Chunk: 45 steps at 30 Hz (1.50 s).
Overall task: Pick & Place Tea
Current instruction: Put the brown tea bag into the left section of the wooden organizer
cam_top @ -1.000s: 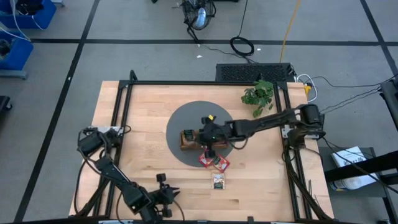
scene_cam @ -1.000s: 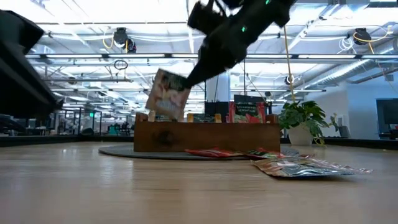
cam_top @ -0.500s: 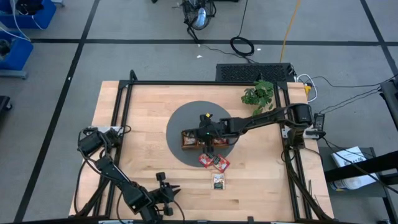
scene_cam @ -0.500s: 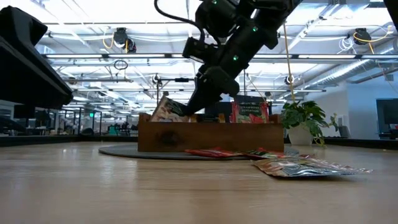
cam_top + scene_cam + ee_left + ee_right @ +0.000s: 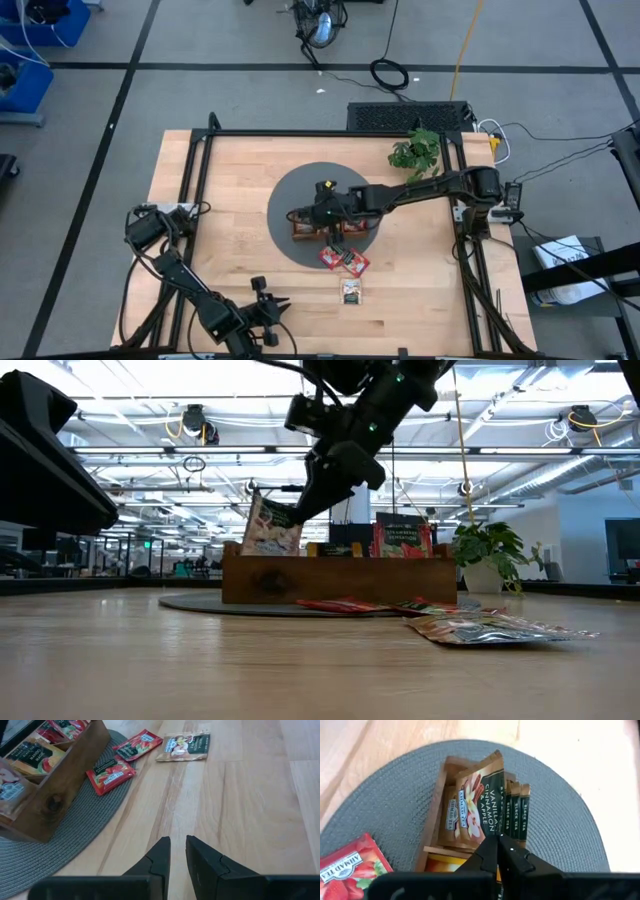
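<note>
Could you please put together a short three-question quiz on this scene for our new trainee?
1. True or false: the right gripper is shut on a tea sachet at the wooden tray.
2. How many tea sachets lie flat outside the tray, near the grey mat?
A. one
B. three
C. five
3. Fill in: the left gripper waits over bare ____, holding nothing.

Key:
1. True; the sachet reads Vanilla Cinnamon and Apple.
2. B: two red sachets by the mat's edge and one pale sachet farther out on the wood.
3. Table.
</note>
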Each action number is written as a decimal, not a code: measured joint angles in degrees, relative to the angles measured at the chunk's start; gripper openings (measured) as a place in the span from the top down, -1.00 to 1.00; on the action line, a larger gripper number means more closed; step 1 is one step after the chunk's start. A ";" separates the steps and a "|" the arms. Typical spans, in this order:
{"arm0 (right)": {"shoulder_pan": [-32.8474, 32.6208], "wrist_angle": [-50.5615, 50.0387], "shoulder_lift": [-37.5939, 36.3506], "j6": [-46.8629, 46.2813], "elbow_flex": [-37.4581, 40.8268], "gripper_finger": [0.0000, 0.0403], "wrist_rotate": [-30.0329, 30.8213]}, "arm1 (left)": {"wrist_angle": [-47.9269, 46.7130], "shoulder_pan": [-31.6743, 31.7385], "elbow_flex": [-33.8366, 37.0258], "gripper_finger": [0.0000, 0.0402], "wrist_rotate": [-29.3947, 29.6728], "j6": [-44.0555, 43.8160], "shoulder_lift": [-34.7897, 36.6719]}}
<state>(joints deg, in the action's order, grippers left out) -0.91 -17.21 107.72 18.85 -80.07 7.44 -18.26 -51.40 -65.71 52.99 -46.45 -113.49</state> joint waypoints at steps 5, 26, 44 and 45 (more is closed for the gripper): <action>-0.31 -1.46 2.41 1.73 0.13 1.00 -0.03 | -0.04 0.00 0.00 0.67 0.00 0.04 0.00; -2.00 -1.85 5.27 -1.63 -3.54 0.24 0.08 | -0.42 -0.11 -0.02 0.67 0.00 -0.53 0.02; -1.98 3.92 4.63 0.84 -3.58 0.39 -3.31 | -0.42 -0.11 -0.02 0.67 -0.09 -0.53 0.07; -1.80 3.93 4.63 0.87 -3.58 0.42 -3.37 | -0.42 -0.11 -0.02 0.67 -0.09 -0.53 0.07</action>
<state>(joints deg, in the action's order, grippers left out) -2.71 -13.28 112.36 19.72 -83.66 4.07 -18.68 -51.51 -65.73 52.90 -46.98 -113.43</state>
